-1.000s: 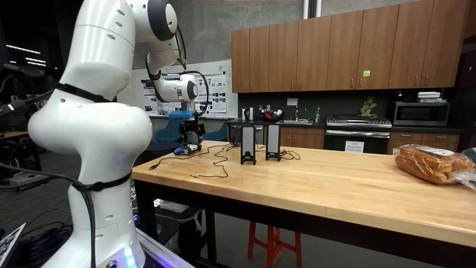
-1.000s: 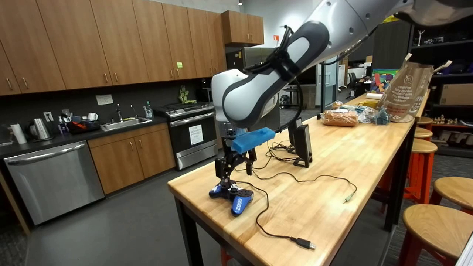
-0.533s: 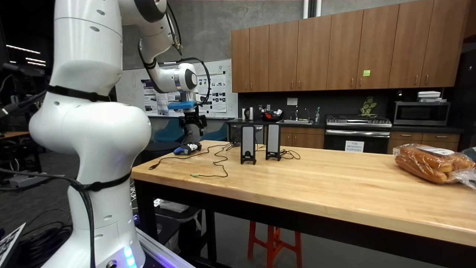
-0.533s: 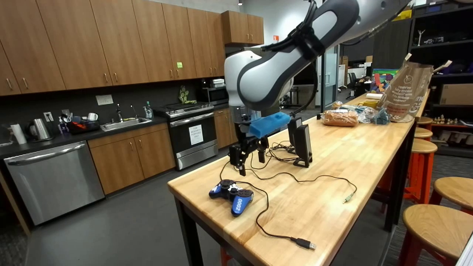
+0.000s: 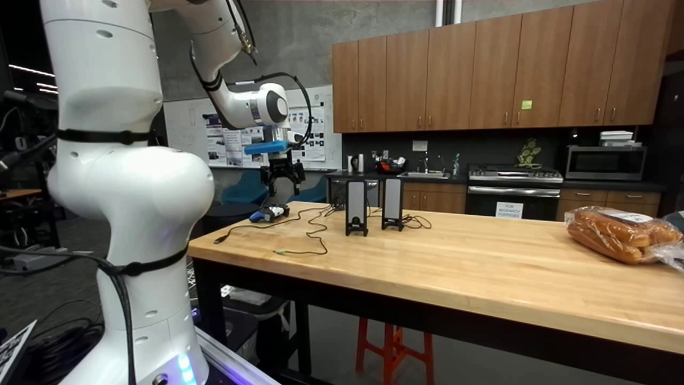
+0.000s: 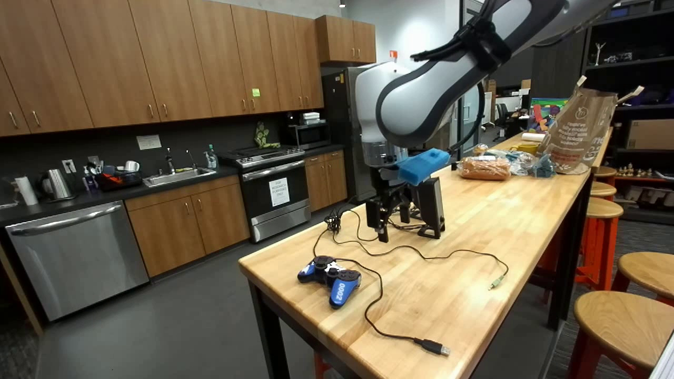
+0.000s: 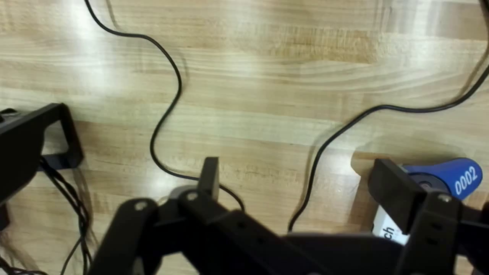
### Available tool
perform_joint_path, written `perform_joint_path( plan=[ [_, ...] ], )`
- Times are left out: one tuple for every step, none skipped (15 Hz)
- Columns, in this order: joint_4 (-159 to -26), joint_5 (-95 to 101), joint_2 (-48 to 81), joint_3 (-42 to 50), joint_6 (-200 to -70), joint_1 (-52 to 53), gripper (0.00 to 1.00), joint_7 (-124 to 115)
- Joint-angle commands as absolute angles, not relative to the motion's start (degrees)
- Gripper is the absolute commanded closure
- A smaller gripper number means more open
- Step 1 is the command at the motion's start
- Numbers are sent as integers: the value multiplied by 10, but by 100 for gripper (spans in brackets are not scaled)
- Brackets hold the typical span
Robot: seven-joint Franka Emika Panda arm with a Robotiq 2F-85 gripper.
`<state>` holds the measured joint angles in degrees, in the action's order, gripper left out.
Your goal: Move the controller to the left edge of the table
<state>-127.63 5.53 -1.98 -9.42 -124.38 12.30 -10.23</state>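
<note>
The controller is a blue, black and white gamepad with "0002" on one handle. It lies flat on the wooden table close to the table's end, and shows small in an exterior view. Its thin black cable runs over the wood to a USB plug. My gripper is open and empty above the table, between the controller and the speakers; it also shows in an exterior view. In the wrist view the fingers are wide apart over bare wood and cable. The right finger partly hides the controller.
Two upright speakers stand on the table near the gripper, with tangled cables behind. A loose audio cable crosses the top. Bagged bread and a paper bag stand farther along. Stools line one side.
My gripper has risen off the controller and moved away from it toward the speakers. The controller stays in the same place on the table.
</note>
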Motion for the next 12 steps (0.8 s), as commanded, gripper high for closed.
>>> perform_joint_path(
  plan=[
    [-1338,47,-90,-91,-1232,107,0,-61],
    [-1351,49,-102,-90,-1231,103,0,-55],
    [-1362,48,-114,-88,-1228,99,0,-48],
    [-1374,46,-127,-86,-1226,96,0,-40],
    [-1385,41,-139,-82,-1223,93,0,-29],
    [-1396,40,-150,-79,-1220,91,0,-21],
    [-1408,40,-163,-76,-1218,89,0,-12],
    [-1418,40,-174,-73,-1216,87,0,-4],
    [-1429,41,-186,-69,-1214,86,0,4],
    [-1439,43,-197,-65,-1212,83,0,10],
    [-1448,44,-207,-60,-1210,81,0,18],
    [-1457,50,-216,-57,-1211,76,0,15]
  ],
)
